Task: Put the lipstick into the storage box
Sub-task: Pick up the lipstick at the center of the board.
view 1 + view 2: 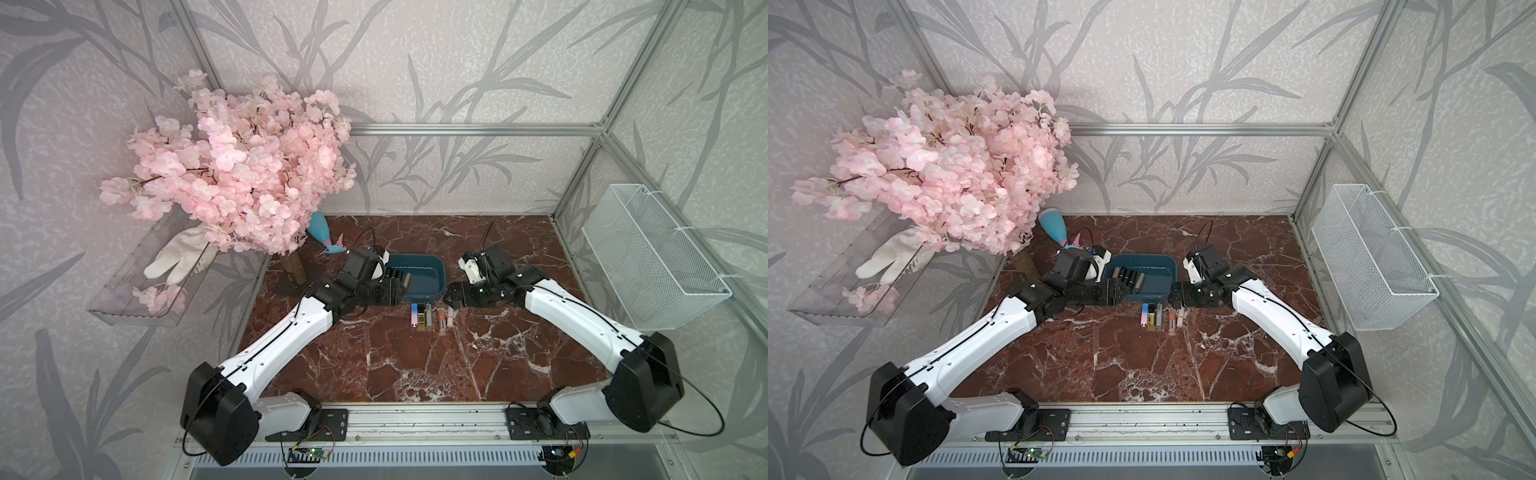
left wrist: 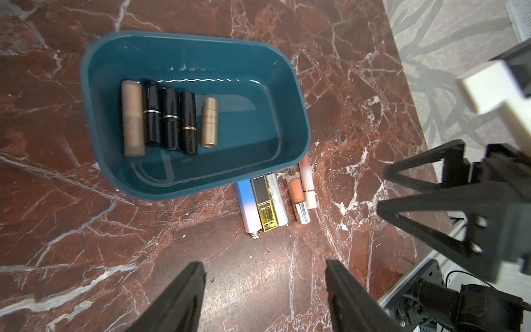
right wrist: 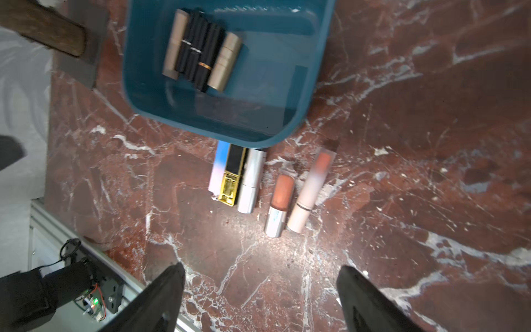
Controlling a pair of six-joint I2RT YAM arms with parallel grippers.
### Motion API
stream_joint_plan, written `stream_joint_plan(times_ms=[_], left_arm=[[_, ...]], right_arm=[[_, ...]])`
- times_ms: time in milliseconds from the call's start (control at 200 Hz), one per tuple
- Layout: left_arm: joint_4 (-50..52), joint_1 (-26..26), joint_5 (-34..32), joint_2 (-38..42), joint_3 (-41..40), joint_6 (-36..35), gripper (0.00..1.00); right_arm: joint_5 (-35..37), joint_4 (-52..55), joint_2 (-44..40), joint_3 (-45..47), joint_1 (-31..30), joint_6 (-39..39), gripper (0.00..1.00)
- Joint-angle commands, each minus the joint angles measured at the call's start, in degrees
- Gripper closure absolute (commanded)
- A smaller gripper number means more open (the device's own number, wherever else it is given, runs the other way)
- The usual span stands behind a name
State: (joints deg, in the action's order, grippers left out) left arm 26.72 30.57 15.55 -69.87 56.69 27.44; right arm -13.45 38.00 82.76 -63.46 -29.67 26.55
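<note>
Left claw [image 2: 264,264] and right claw [image 3: 260,268] gape empty, the right nearer the pale lipstick [image 3: 307,189] lying front-to-back beside the box [image 3: 313,57].

A storage box [image 2: 244,135] sits on a table [image 1: 415,365], toward the back. Five lipsticks [image 2: 171,119] lie side by side inside it, at its left end. Five more tubes [image 2: 265,207] lie in a row on the table just in front of the box. The left gripper [image 2: 264,266] hangs over the box's front left; the right gripper [image 3: 260,268] is just beside its front right corner. A flowering tree [image 1: 241,174] stands at the back left.
</note>
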Motion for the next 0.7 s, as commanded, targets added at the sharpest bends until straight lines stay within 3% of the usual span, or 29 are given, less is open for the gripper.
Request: stream_joint_plan(times_ms=[0,240,380,695], left_arm=[[-6.9,-0.9,1.5,4.3,-4.4,3.0,0.27],[-11.9,-1.1,4.2,9.7,-12.2,3.7,0.22],[-12.5,-1.1,5.6,10.9,-13.4,1.8,0.21],[-15.9,-1.1,7.4,10.2,-14.2,0.4,0.2]], right_arm=[[4.2,3.6,3.6,0.2,0.3,5.0,0.15],[5.1,2.0,9.2,0.6,0.3,7.8,0.28],[6.9,0.0,10.0,1.6,0.3,7.6,0.37],[6.8,-0.9,14.7,-0.6,0.3,6.2,0.48]])
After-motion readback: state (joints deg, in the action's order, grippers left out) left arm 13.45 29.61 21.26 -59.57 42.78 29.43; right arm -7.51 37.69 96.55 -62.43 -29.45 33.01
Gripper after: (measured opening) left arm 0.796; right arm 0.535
